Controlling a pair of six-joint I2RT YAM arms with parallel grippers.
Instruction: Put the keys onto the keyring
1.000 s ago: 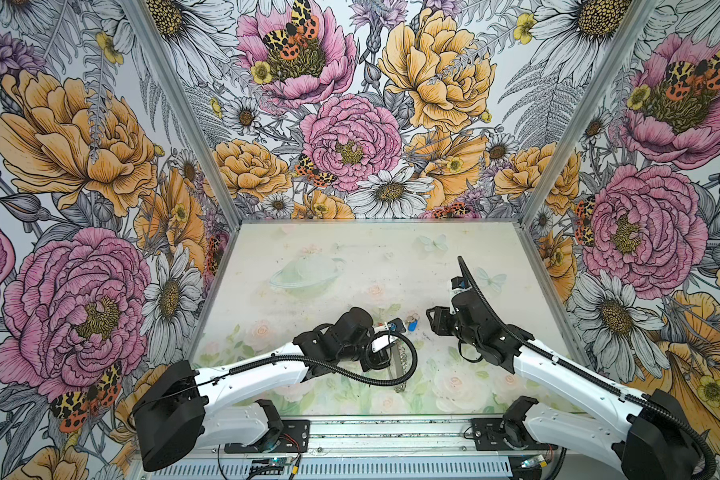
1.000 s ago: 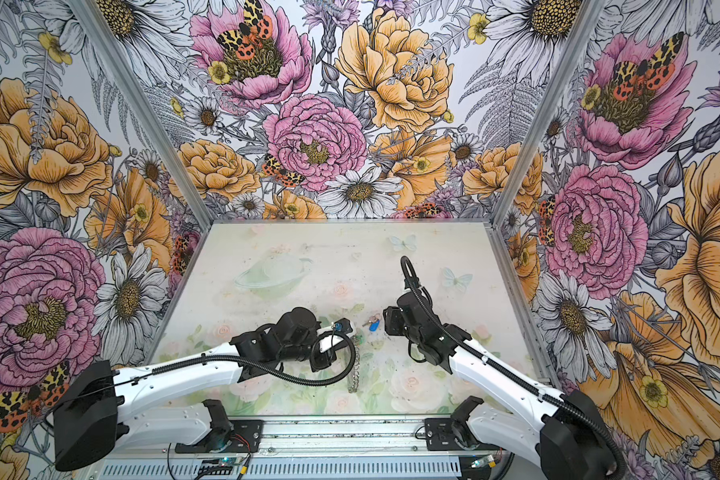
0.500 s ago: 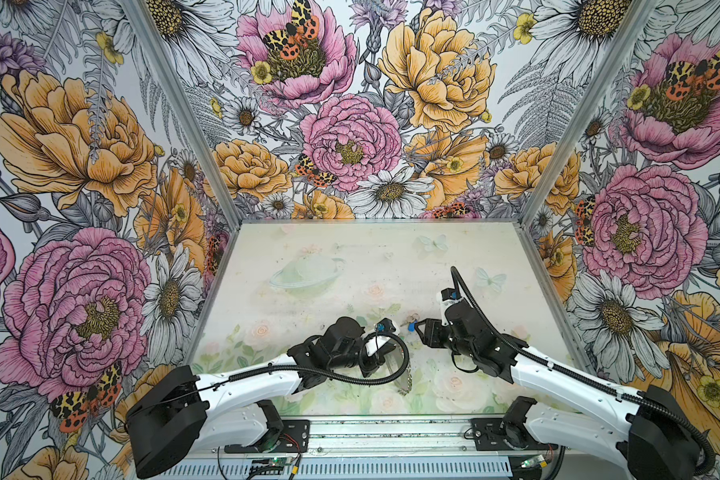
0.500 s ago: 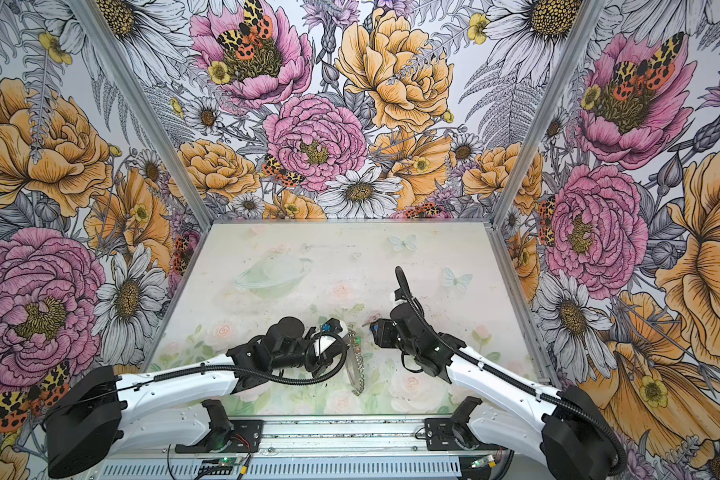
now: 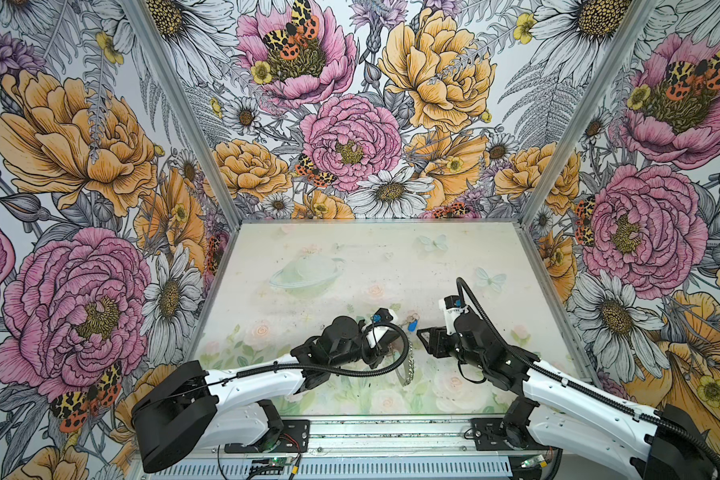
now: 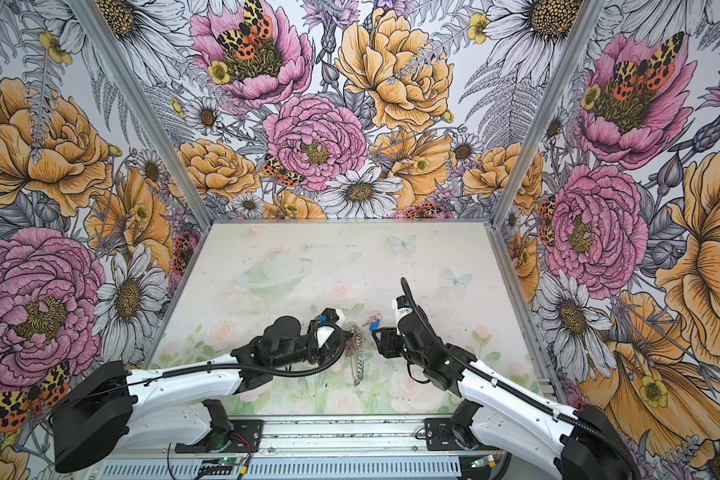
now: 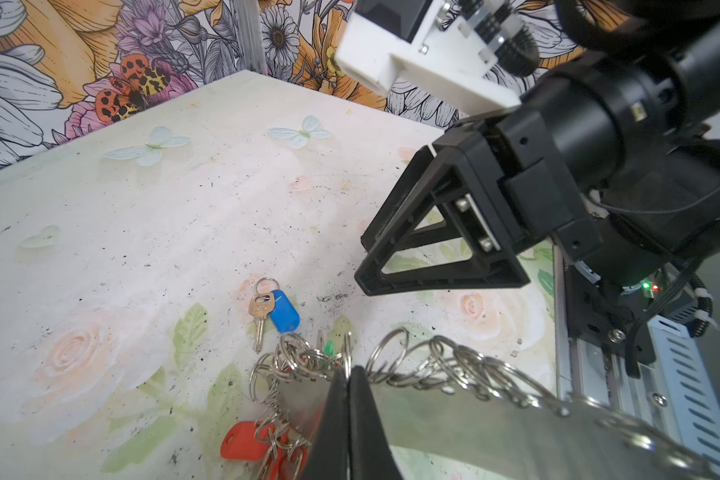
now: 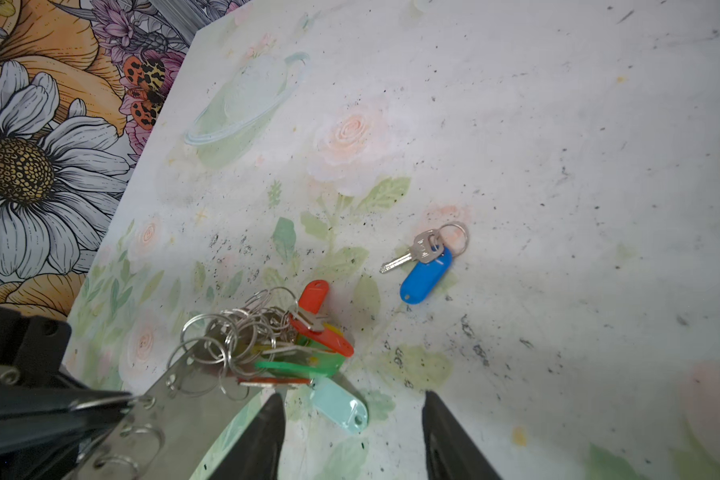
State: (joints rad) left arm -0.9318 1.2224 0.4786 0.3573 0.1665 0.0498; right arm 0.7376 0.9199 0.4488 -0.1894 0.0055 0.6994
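The left arm (image 5: 246, 380) reaches in from the near left corner over the table (image 5: 350, 257), which is printed with pale roses; the left gripper (image 7: 348, 376) is clenched on the keyring (image 7: 474, 419), its two black fingers pressed together on the flat grey metal of the hoop just inside the row of wire loops; in both top views the keyring (image 5: 410, 365) stands on edge near the front middle of the table and reads as a short chain; several keys (image 8: 316, 345) already hang in a cluster from the loops at its far end, with red, orange, green and yellow tags overlapping and a pale teal tag (image 8: 341, 409) hanging beside them; just beyond that cluster and apart from it, one blue-tagged key (image 8: 427, 274) lies loose on the table, a silver key and a small split ring attached at one end of its tag; in a top view it (image 6: 375, 325) sits between the two wrists; to the right, the right gripper (image 8: 353, 397) is released and holds nothing, jaws spread apart and pointing toward the blue-tagged key without touching it; whether its tips touch the table cannot be told.
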